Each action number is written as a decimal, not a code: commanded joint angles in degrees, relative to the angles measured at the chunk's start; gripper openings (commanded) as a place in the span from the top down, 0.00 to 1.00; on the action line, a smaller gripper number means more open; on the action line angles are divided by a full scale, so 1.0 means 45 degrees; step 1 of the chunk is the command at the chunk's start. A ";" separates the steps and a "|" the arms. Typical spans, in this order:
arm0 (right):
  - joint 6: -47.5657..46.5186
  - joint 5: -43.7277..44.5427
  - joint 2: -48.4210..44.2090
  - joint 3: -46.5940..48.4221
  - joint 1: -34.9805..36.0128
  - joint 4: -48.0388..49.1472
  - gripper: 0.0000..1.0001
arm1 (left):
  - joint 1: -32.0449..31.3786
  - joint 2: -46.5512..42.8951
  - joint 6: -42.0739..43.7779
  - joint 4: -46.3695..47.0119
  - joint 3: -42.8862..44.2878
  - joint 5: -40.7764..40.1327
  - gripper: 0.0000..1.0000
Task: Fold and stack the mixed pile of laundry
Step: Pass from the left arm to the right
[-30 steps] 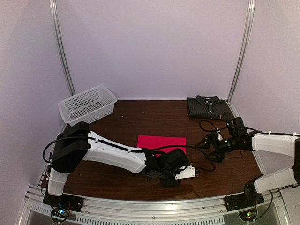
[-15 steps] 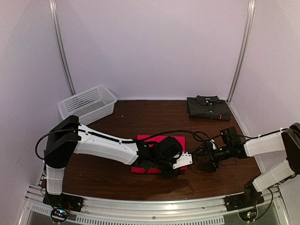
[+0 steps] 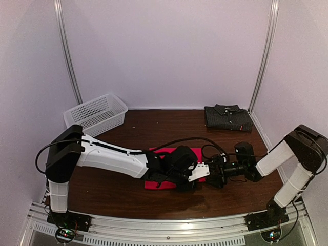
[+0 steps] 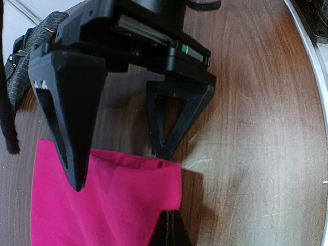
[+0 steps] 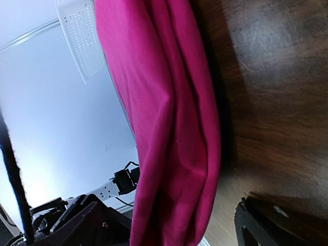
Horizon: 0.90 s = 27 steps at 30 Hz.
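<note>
The bright red-pink T-shirt [image 3: 171, 154] lies folded mid-table. My left gripper [image 3: 200, 180] is shut, pinching its near right edge [image 4: 171, 228]; the cloth [image 4: 107, 200] looks slightly lifted there. My right gripper [image 3: 211, 172] is low at the shirt's right side and stands open. Its two black fingers [image 4: 69, 102] straddle the folded edge, which hangs thick between them in the right wrist view [image 5: 174, 128]. The dark pinstriped shirt [image 3: 228, 118] sits folded at the back right corner, and its edge shows in the left wrist view [image 4: 25, 56].
A white lattice basket [image 3: 96, 114] stands at the back left. The brown wooden table [image 3: 154, 128] is walled in by pale panels. Black cables loop over the shirt between the two arms. The table's metal front rail [image 3: 154, 225] runs along the near edge.
The left gripper moved from the table's front onto the T-shirt's near right edge and shut. The right arm swung left and lower, bringing its open fingers up to the shirt.
</note>
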 commanded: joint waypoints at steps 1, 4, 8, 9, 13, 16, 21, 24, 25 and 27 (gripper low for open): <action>0.2396 0.0168 0.1490 -0.0383 0.0523 0.4269 0.13 | 0.0040 -0.0693 -0.0139 0.0719 -0.0156 0.0192 1.00; 0.3509 0.0405 0.2438 -0.0376 0.0927 0.6006 0.20 | 0.0050 -0.0824 -0.0066 0.0819 -0.0262 0.0276 1.00; 0.4453 0.0693 0.3839 -0.0384 0.1050 0.8513 0.28 | 0.0049 -0.1120 0.0017 0.1015 -0.0560 0.0331 1.00; 0.4584 0.0759 0.4141 -0.0357 0.1057 0.8919 0.30 | 0.0064 -0.1192 0.0024 0.1081 -0.0644 0.0385 1.00; 0.5400 0.0941 0.5579 -0.0117 0.1058 1.1105 0.35 | 0.0052 -0.1357 0.0183 0.1076 -0.0832 0.0565 1.00; 0.5650 0.1017 0.6363 0.0162 0.1048 1.1867 0.38 | 0.0050 -0.1463 0.0251 0.1121 -0.1010 0.0566 1.00; 0.4490 0.1124 0.6279 0.0722 0.0991 1.0452 0.37 | 0.0053 -0.1615 0.0361 0.1034 -0.1237 0.1067 1.00; 0.3962 0.1089 0.6247 0.1128 0.0863 0.9786 0.37 | 0.0049 -0.1718 0.0403 0.1048 -0.1366 0.1127 1.00; 0.3797 0.1029 0.6288 0.1277 0.0822 0.9586 0.37 | 0.0049 -0.1738 0.0405 0.1015 -0.1387 0.1132 1.00; 0.3561 0.0925 0.6408 0.1513 0.0707 0.9256 0.38 | 0.0059 -0.1751 0.0427 0.1003 -0.1439 0.1113 1.00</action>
